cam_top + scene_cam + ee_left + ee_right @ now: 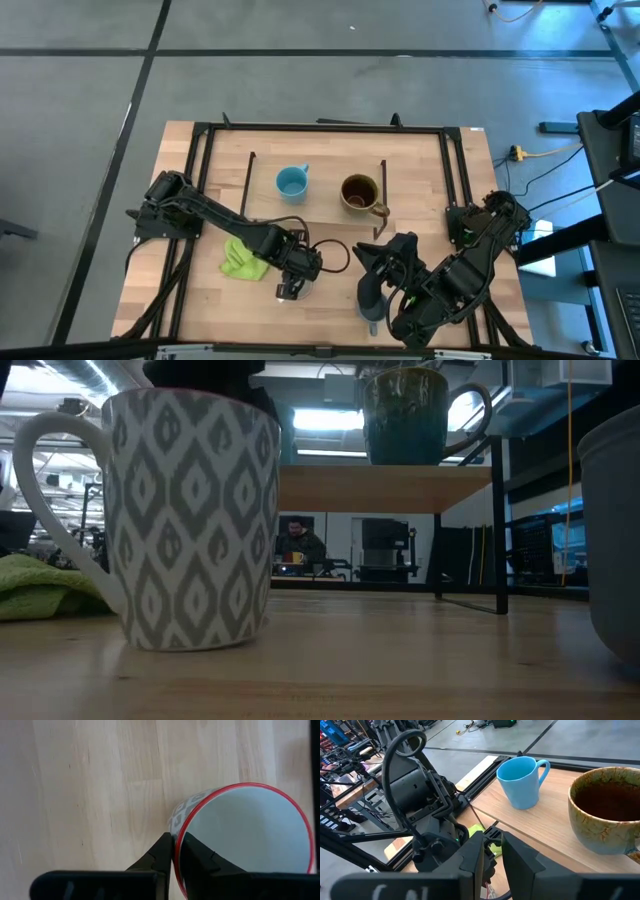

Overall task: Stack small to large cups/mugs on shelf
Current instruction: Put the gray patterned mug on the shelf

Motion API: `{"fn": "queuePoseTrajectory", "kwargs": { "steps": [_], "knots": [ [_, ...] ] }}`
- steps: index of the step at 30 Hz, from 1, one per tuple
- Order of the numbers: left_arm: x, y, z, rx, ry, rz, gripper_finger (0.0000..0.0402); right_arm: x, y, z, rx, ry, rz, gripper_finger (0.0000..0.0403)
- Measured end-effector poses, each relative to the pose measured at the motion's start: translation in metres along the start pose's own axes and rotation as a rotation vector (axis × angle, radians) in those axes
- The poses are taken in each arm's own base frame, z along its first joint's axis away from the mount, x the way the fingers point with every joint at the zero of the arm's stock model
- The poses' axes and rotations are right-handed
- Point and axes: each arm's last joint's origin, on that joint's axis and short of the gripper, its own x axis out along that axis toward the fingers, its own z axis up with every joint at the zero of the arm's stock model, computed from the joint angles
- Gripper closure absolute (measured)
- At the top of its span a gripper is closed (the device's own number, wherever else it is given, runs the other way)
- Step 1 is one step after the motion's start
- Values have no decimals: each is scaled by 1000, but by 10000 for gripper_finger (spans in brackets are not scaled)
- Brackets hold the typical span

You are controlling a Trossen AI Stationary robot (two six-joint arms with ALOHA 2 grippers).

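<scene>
A white mug with a grey diamond pattern and a red rim (190, 520) stands on the table near its front edge, with my left gripper (175, 840) shut on its rim. On the shelf (320, 222) stand a light blue mug (291, 183) and a brown mug (360, 192). A grey-blue mug (370, 300) rests on the table under my right arm. Raised above it, my right gripper (492, 847) faces the shelf, its fingers a little apart with nothing between them. My left gripper pinches the white mug's wall at the red rim (178, 822), one finger inside the mug (197, 860) and one outside (159, 855). The fingers come from above, pointing steeply down. The mug stands upright with its base on the table (195, 642).
A green cloth (243, 258) lies on the table left of the white mug. Black frame rails (320, 128) run around the tabletop. Bare wood lies between the shelf's front edge and the two front mugs. A person (300, 542) sits far off in the room.
</scene>
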Motion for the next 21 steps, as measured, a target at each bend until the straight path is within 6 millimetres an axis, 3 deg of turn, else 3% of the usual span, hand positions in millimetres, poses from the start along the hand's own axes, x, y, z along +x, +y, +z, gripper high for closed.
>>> {"fn": "queuePoseTrajectory", "kwargs": {
  "steps": [21],
  "knots": [
    [0, 0, 1, 15, -12, 21, 362, 0, 0, 0, -3, 2, -2, 331]
  ]
}}
